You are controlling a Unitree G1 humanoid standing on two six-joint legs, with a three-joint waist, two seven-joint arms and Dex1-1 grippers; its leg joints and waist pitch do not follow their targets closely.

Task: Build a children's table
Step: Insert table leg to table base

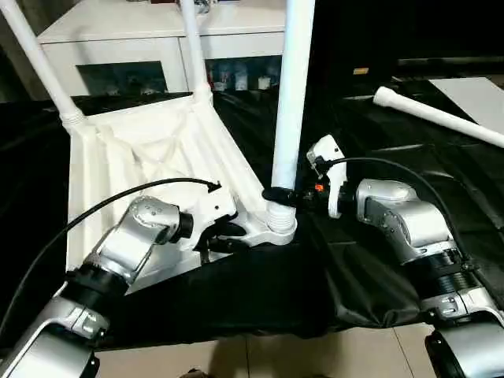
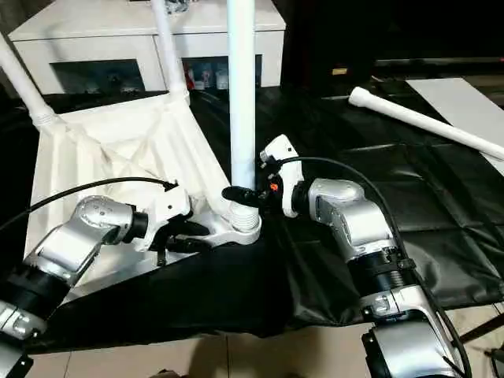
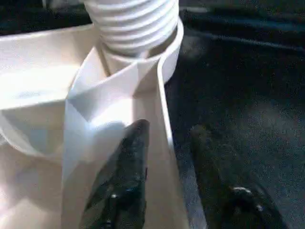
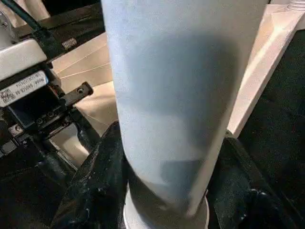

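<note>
Across the head views, the children's table [image 1: 150, 157] is being shown upside down on a black sheet [image 1: 378, 260], ribbed underside facing up. Three legs are standing in its corner sockets: two at the far corners [image 1: 35, 59] [image 1: 193, 47], and a third leg [image 1: 291, 94] at the near corner socket [image 1: 276, 224]. That near leg is being gripped just above the socket by the right gripper [image 1: 277, 195], fingers clamped on opposite sides of the tube. The left gripper [image 1: 227, 236] is being held at the tabletop's near edge, next to the same socket, w/ its black fingers straddling the rim. A fourth leg [image 2: 429, 122] is lying loose on the sheet, well apart from the table, off to the robot's right. A white cabinet [image 2: 142, 43] w/ glass doors is standing behind the table.

Through the left wrist view, the rim wall [image 3: 164, 143] of the table is being pinched: one black finger [image 3: 121, 186] is lying inside the rim against the white wall, the other finger [image 3: 224, 181] outside over the black sheet. The leg's threaded end [image 3: 131, 21] is sitting in the socket just ahead, threads partly exposed.

Through the right wrist view, the leg [image 4: 176, 95] is being clamped between the two black fingers [image 4: 90, 186], one per side, touching the tube. The left gripper's body [image 4: 28, 90] is visible beyond, over the table underside.
</note>
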